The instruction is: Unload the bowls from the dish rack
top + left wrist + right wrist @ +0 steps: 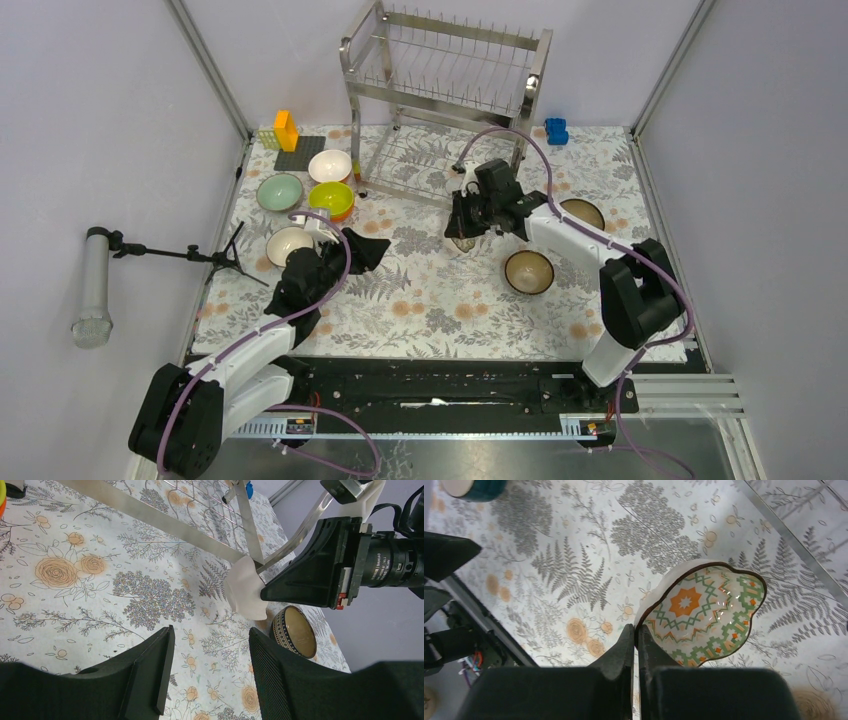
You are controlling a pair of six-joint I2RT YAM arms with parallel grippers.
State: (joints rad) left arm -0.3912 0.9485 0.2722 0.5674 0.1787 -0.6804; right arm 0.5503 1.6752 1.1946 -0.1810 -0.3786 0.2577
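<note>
From where I stood, the dish rack [445, 95] sat at the top centre of the overhead view, on the flowered worktop [430, 300]. Just below its right front leg, near mid-frame, the right gripper [635, 630] was pinched tight on the rim of a scalloped patterned bowl [704, 610], orange star and green zigzags inside. It held the bowl tilted. I couldn't tell whether the bowl's far edge touched the cloth. The left gripper [211, 632] hovered low at centre left with its fingers apart and nothing between them. Its camera looked across at the bowl's white underside, with the rack's leg and lower shelf close behind it. Two brown bowls lay on the right: one [528, 271] in the open below the held bowl, the other [588, 210] partly covered by the right arm. At the upper left sat a white bowl [329, 165], a pale green bowl [279, 192], a yellow-green bowl [331, 195] nested in an orange one [343, 212], and a cream bowl [288, 243] half hidden by the left arm. Yellow blocks [285, 130] stood left of the rack, a blue block [556, 131] to its right, and a small tripod [215, 258] off the cloth's left edge.
</note>
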